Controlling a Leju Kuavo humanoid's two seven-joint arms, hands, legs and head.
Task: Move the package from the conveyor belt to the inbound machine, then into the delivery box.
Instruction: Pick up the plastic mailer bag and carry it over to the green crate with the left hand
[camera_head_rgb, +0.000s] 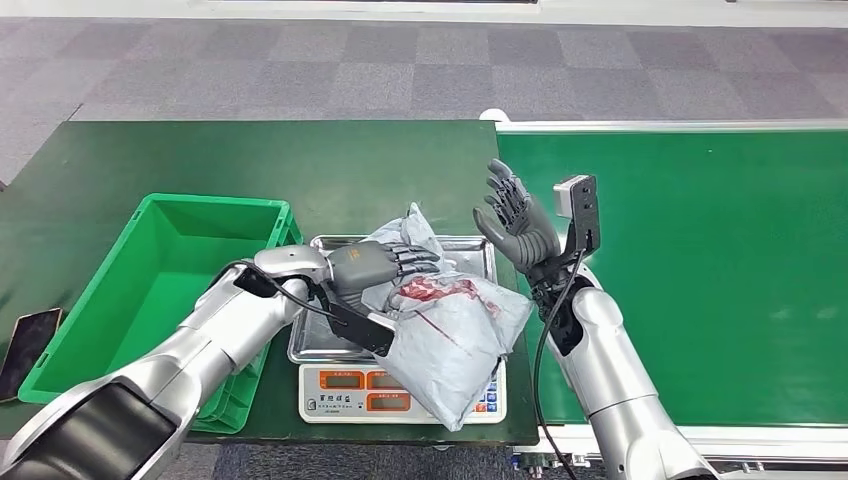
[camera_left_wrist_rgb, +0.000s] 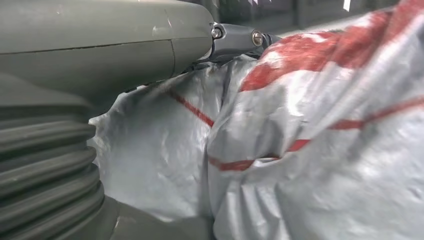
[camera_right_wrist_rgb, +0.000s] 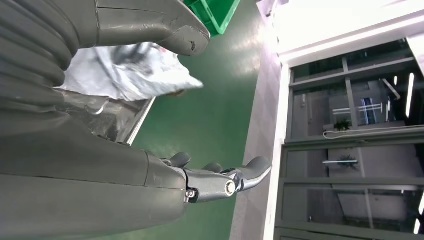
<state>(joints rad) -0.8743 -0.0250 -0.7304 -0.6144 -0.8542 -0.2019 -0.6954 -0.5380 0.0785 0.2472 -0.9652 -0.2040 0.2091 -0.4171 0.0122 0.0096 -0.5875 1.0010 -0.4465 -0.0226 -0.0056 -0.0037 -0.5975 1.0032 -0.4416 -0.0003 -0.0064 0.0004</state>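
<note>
The package (camera_head_rgb: 455, 335), a crumpled grey plastic mailer with red print, lies on the steel pan (camera_head_rgb: 478, 246) of the inbound machine (camera_head_rgb: 400, 392), a scale with orange displays; its lower end hangs over the front. My left hand (camera_head_rgb: 378, 268) lies across the package's upper part and grips it. In the left wrist view the package (camera_left_wrist_rgb: 310, 150) presses right against the left hand (camera_left_wrist_rgb: 100, 45). My right hand (camera_head_rgb: 515, 225) is raised just right of the pan, fingers spread, holding nothing. In the right wrist view the right hand (camera_right_wrist_rgb: 100, 165) hangs apart from the package (camera_right_wrist_rgb: 125, 72).
The green delivery box (camera_head_rgb: 150, 290) stands left of the scale on the dark green table, also seen as the green box (camera_right_wrist_rgb: 212, 12). The green conveyor belt (camera_head_rgb: 700, 270) runs on the right. A phone (camera_head_rgb: 30, 345) lies at the table's left edge.
</note>
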